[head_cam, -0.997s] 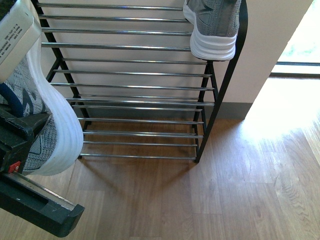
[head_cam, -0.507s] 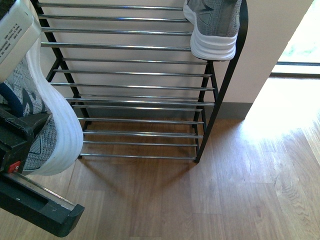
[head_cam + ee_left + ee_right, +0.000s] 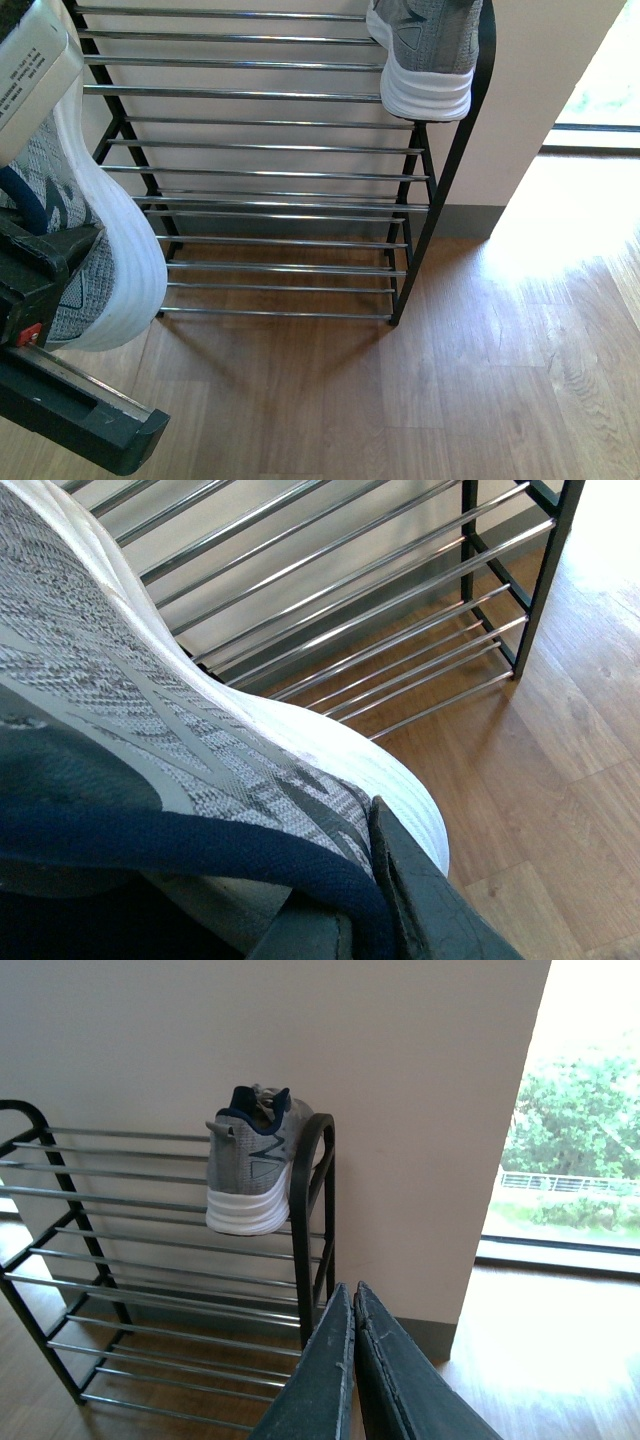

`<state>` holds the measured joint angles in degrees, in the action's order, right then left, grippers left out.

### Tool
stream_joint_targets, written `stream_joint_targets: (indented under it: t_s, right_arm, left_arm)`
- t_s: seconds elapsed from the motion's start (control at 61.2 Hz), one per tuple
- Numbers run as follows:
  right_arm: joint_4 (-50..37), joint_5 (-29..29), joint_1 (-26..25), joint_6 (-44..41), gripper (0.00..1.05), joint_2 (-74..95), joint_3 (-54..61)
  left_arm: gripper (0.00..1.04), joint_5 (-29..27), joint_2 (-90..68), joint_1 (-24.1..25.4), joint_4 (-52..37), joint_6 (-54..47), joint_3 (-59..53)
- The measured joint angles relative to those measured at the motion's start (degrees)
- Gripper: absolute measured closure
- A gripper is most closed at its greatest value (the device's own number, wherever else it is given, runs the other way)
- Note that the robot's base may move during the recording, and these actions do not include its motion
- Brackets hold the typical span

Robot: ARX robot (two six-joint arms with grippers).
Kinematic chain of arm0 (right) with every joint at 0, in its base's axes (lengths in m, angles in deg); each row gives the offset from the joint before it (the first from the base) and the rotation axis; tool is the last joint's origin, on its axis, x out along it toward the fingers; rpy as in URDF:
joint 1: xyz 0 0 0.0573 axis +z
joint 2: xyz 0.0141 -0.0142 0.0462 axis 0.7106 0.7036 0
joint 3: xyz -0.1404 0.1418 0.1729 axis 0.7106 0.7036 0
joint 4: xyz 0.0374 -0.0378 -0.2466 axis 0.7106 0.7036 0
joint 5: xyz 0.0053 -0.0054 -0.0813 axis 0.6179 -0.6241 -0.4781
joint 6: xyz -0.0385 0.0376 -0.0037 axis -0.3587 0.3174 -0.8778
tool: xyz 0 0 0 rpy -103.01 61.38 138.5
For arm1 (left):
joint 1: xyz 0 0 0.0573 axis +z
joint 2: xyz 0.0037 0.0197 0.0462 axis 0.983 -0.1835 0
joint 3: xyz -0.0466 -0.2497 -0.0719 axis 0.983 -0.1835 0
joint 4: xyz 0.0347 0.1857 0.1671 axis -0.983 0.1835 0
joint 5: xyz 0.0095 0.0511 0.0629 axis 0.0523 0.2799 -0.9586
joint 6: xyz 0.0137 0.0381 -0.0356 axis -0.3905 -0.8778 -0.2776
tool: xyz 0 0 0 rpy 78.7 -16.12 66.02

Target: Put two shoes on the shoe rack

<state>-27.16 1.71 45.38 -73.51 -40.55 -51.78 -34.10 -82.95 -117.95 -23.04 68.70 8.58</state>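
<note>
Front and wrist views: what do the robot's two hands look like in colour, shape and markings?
The left hand is black and blocky, with a small red spot and a long, pale-edged black bar below. Above it is a cream block with small print. The right hand has two long, flat, dark grey fingers tapering to thin tips.

Top tier: shoe rack point(image 3: 240, 93) rods open left of the shelved sneaker point(image 3: 428, 55) at the right end.
Lower tiers: open rods.
Left front: held sneaker point(image 3: 110, 240) in left hand point(image 3: 45, 265) covers the rack's left upright.
Front: wooden floor point(image 3: 450, 380) open.
</note>
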Motion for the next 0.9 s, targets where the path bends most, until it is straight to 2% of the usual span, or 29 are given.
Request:
stream_joint_targets:
  t_s: [0.327, 0.392, 0.425, 0.458, 0.49, 0.556, 0.588, 0.654, 0.768, 0.834, 0.899]
  right_arm:
    - [0.0, 0.0, 0.0, 0.0, 0.47, -0.02, 0.0]
    - [0.0, 0.0, 0.0, 0.0, 0.33, -0.02, 0.0]
    - [0.0, 0.0, 0.0, 0.0, 0.26, -0.02, 0.0]
    - [0.0, 0.0, 0.0, 0.0, 0.21, -0.02, 0.0]
    - [0.0, 0.07, 0.0, 0.0, 0.15, -0.02, 0.0]
    - [0.0, -0.07, 0.0, 0.02, 0.08, -0.02, 0.0]
    - [0.0, -0.04, 0.0, 0.0, 0.09, -0.07, 0.0]
    - [0.0, -0.02, 0.0, 0.0, 0.09, -0.04, 0.0]
    - [0.0, 0.02, 0.0, 0.0, 0.09, -0.04, 0.0]
    - [0.0, -0.04, 0.0, 0.0, 0.09, -0.04, 0.0]
    - [0.0, -0.02, 0.0, 0.02, 0.09, -0.04, 0.0]
  left_arm:
    - [1.03, -0.02, 0.0, 0.0, 0.0, 0.0, 0.0]
    - [1.03, -0.09, 0.0, -0.02, -0.02, 0.0, 0.0]
    - [1.03, -3.5, -0.61, -0.94, -3.8, 1.81, -0.98]
    - [1.03, -9.6, -1.42, -1.6, -9.6, 4.59, -2.01]
    - [1.03, -12.15, -1.51, -1.73, -12.24, 6.21, -2.14]
    - [1.03, -12.85, -0.79, -0.63, -12.81, 7.26, -1.14]
    - [1.03, -11.87, -0.39, 0.42, -12.22, 7.1, -0.5]
    - [1.03, -6.32, -0.04, 2.45, -9.97, 5.29, 0.83]
    - [1.03, 8.09, -0.5, 6.84, -4.85, -0.85, 3.61]
    - [1.03, 18.38, -2.38, 10.6, -0.46, -6.97, 6.97]
    - [1.03, 24.04, -4.72, 13.49, 2.86, -12.76, 10.47]
